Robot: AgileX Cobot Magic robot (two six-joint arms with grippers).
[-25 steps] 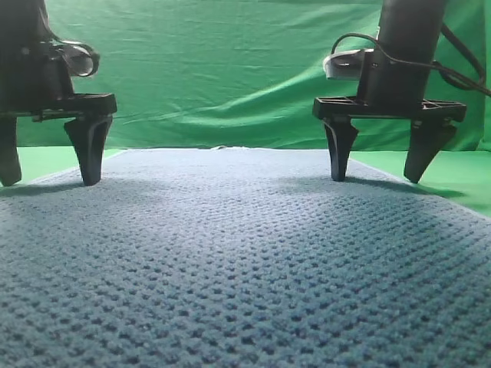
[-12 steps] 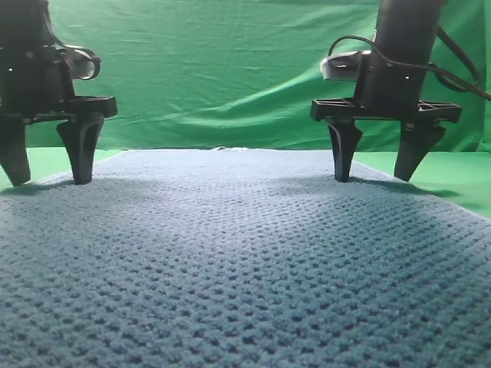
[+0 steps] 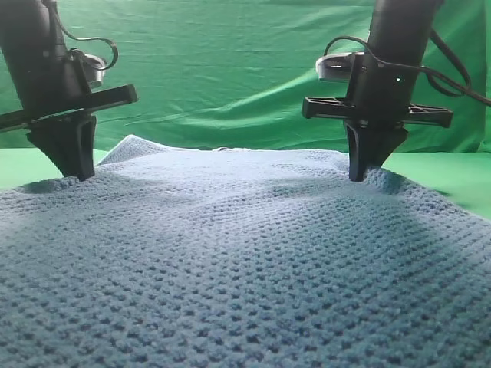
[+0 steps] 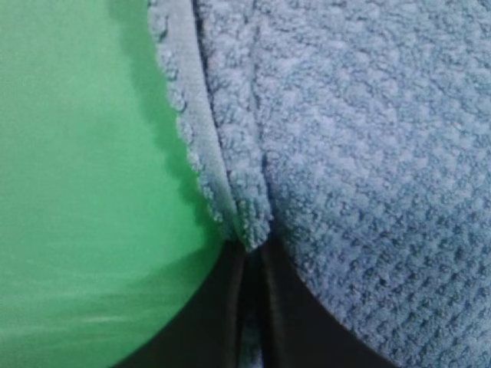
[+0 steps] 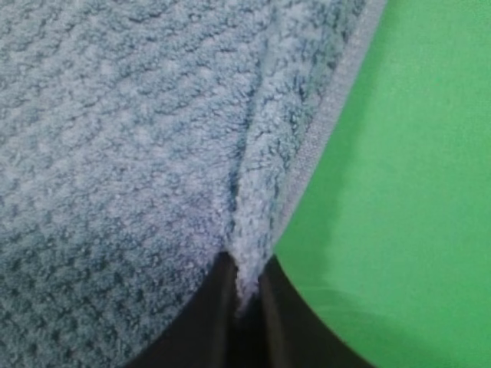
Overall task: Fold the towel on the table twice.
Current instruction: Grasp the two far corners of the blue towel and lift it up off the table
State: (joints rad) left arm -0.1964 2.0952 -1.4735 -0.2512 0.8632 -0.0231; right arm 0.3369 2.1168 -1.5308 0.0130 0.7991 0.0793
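- At the far left of the high view we see the left gripper (image 3: 77, 170), jaws brought together and pinching the towel (image 3: 245, 261) at its far left corner; the cloth there is pulled up into a small peak.
- In the left wrist view, the left gripper (image 4: 249, 257) has its two black fingers (image 4: 207, 307) pressed on a fold of the towel (image 4: 368, 153), with the thin pale edge (image 4: 192, 115) bunched between them and the green table (image 4: 84, 153) to the left.
- The towel lies spread across the table (image 3: 23, 162), filling the lower part of the high view, its waffle texture facing up and its far edge near the wrinkled green backdrop (image 3: 230, 69).
- At the right, we see the right gripper (image 3: 364, 173) clamped on the towel's far right corner, which rises in a ridge towards the fingertips.
- In the right wrist view, the right gripper (image 5: 244, 287) nips a fold of the towel (image 5: 130, 138) between its fingers (image 5: 203, 322), with the pale hem (image 5: 330, 115) running beside the fold and the table (image 5: 414, 192) to the right.
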